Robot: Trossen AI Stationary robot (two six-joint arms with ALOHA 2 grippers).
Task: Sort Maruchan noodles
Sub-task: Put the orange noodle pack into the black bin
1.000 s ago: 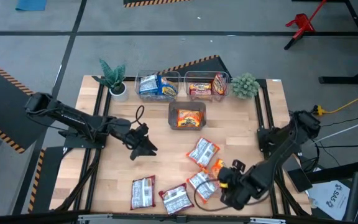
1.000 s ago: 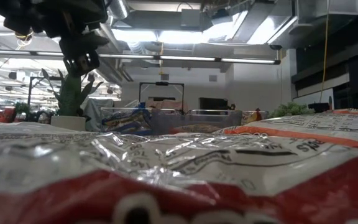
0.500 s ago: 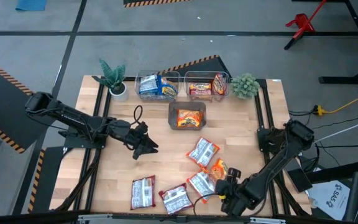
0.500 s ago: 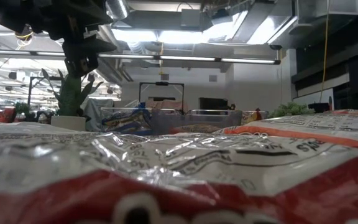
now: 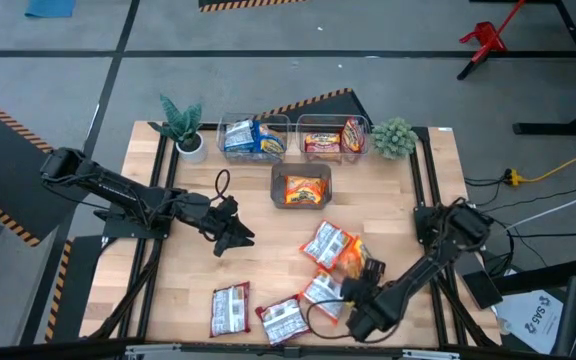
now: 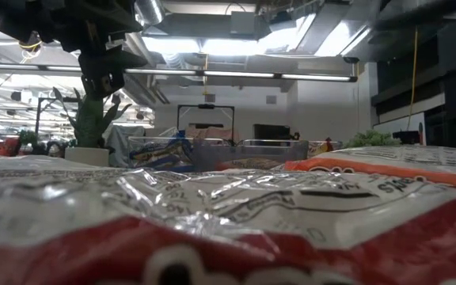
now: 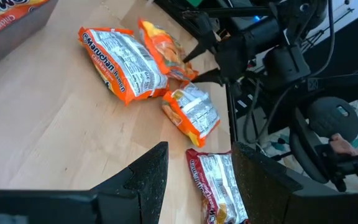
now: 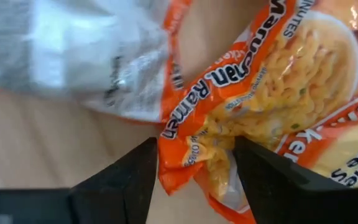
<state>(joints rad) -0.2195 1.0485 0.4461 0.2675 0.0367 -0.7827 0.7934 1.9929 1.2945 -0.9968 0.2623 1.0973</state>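
Overhead first: the right gripper (image 5: 366, 272) has come down and turned over the last second and now sits at the orange packet (image 5: 353, 260), which has shifted with it, closer against the orange-and-white packet (image 5: 326, 243). That suggests a pick under way for the orange bin (image 5: 302, 187), mid-table and already holding one. Two clear bins at the far edge hold blue packets (image 5: 251, 137) and red packets (image 5: 330, 141). Two red-white packets (image 5: 230, 308) lie near the front edge. The left gripper (image 5: 236, 232) waits over bare wood left of centre, unmoved.

Low view: nearly useless. A packet (image 6: 212, 229) lying against the lens fills the lower half; the orange edge (image 6: 386, 170) at right sits slightly lower than before. Only the left arm (image 6: 93, 47) shows, at upper left, and the bins (image 6: 212, 150) are faint beyond. The right gripper is not seen here.

Left wrist view: its own fingers (image 7: 148, 180) stand apart with nothing between them. Farther off, the right gripper (image 7: 197, 65) meets the orange packet (image 7: 163, 56), beside the orange-and-white one (image 7: 126, 62).

Right wrist view: the orange packet (image 8: 241, 118) fills the right half of the frame, its crinkled end bunched between the two dark fingers (image 8: 129, 180), which are still closing on it. Whether it has left the table cannot be told, and the table beneath is mostly covered.
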